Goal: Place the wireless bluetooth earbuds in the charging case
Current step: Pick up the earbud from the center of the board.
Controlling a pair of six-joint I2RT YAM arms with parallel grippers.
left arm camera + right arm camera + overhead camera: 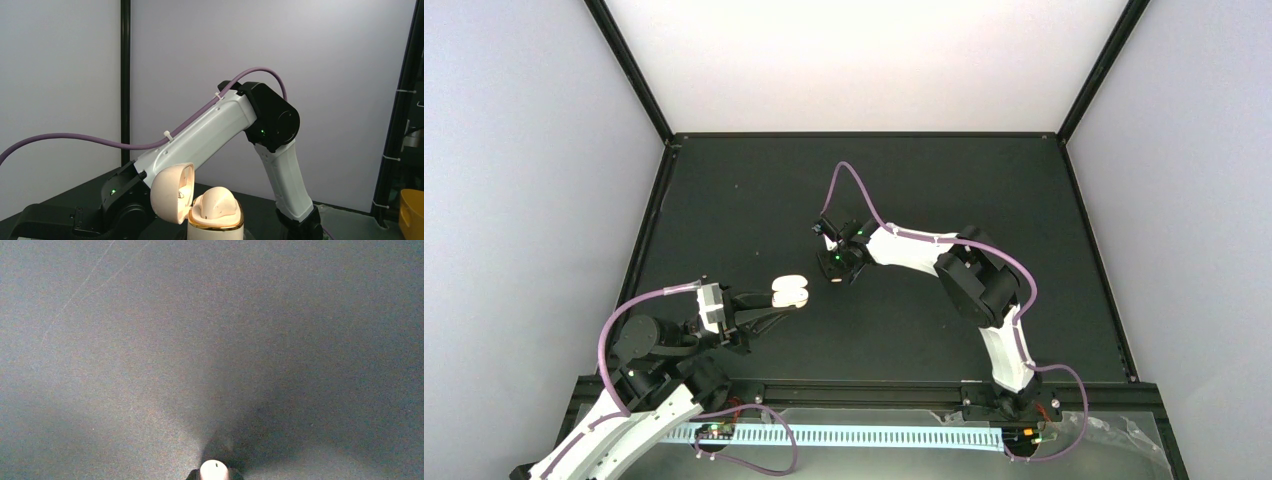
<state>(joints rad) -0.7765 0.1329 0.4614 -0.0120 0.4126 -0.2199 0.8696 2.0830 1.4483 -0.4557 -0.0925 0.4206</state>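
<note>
Cream charging case [790, 291] is pinched in your left fingers [764, 312], near the front left of the black table [924, 180]. From the left wrist, you see its lid [172, 192] standing open. From the right wrist, your right fingers [192, 475] pinch a tiny white earbud [214, 471] over the table.

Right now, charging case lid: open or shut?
Open: the lid is hinged back beside the charging case base, its inside exposed.
</note>
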